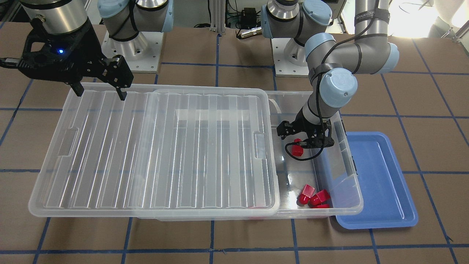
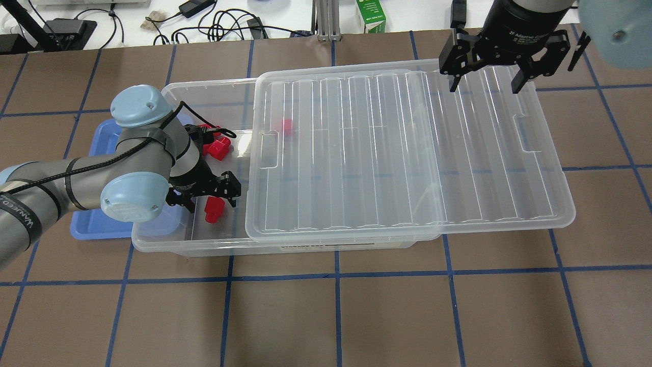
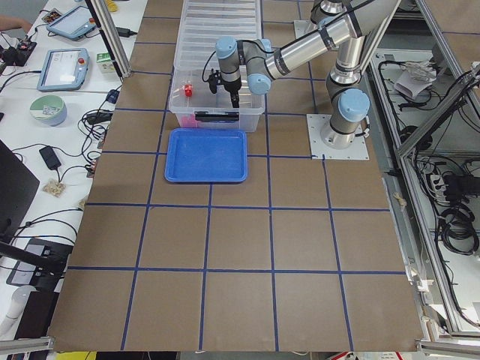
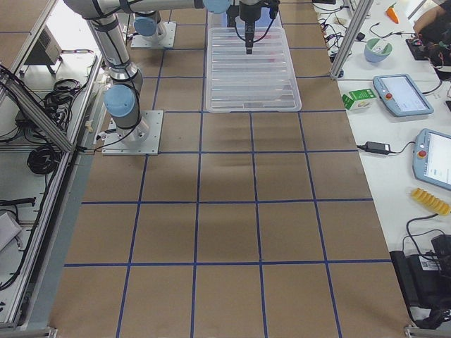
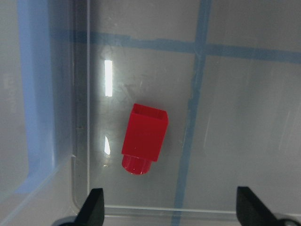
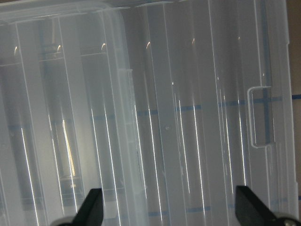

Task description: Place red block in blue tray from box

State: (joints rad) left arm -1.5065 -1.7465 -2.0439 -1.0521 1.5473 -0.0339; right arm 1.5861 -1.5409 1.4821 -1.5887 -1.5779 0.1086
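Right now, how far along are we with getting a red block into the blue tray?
Done: lid sits shifted, box open at one end. In hand: left gripper, open, is down inside over a red block, not gripping. Left: grasp, lift, drop into the empty blue tray.

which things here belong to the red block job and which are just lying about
Part of the job:
- red block below the open left gripper
- spare red blocks
- box
- lid, slid partly off the box
- blue tray, beside the box

Just lying about:
- green carton
- cables
- pendants on the side bench
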